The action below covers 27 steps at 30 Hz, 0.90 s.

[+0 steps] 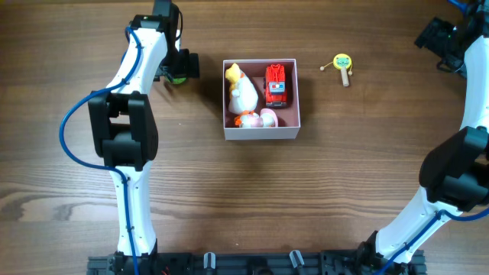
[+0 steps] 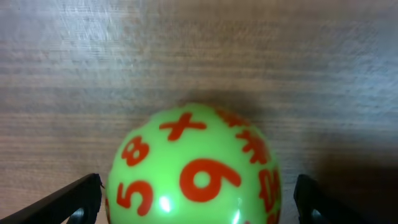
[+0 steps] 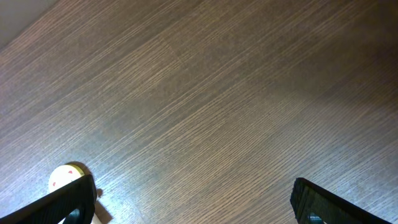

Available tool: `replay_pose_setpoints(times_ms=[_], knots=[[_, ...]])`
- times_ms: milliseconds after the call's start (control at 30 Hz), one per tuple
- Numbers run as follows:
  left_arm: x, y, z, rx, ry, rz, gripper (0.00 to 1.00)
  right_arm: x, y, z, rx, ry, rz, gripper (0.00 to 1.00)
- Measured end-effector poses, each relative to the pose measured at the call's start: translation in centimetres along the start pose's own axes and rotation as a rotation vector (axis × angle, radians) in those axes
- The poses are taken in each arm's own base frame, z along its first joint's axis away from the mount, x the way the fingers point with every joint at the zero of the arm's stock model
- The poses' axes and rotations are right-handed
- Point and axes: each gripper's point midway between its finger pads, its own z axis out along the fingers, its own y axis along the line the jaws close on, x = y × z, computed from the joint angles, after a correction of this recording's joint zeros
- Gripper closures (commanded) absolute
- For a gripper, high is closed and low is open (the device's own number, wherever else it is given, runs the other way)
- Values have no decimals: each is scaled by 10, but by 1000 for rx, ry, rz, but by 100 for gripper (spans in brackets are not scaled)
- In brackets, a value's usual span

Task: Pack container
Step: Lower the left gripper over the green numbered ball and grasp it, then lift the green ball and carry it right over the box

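While my left pincer (image 2: pixel 199 196) stands spread wide, the green ball (image 2: pixel 196 171) with red numerals rests on the table squarely between its fingers, a gap showing on each side. Being round, it has no long axis to line up with. The container (image 1: pixel 260 132) lies near, to my right of this ball, with a red toy truck (image 1: pixel 276 85) and other toys inside. My right pincer (image 3: pixel 193 196), also spread and empty, hangs well apart, closer to the yellow toy (image 1: pixel 342 63).
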Motion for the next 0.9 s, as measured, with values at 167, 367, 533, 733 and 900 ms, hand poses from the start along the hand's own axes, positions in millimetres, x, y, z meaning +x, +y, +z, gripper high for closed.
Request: replay_pose_setpoints(times_ms=[167, 367, 533, 733, 900], knots=[[-5, -1, 0, 4, -22, -1, 16, 0, 0, 0, 0, 0, 0, 0], [-8, -1, 0, 6, -31, 1, 37, 0, 0, 0, 0, 0, 0, 0], [-8, -1, 0, 3, -32, 5, 68, 0, 0, 0, 0, 0, 0, 0], [-4, 0, -3, -1, -13, 8, 73, 0, 0, 0, 0, 0, 0, 0], [-7, 0, -20, -1, -13, 8, 72, 0, 0, 0, 0, 0, 0, 0]])
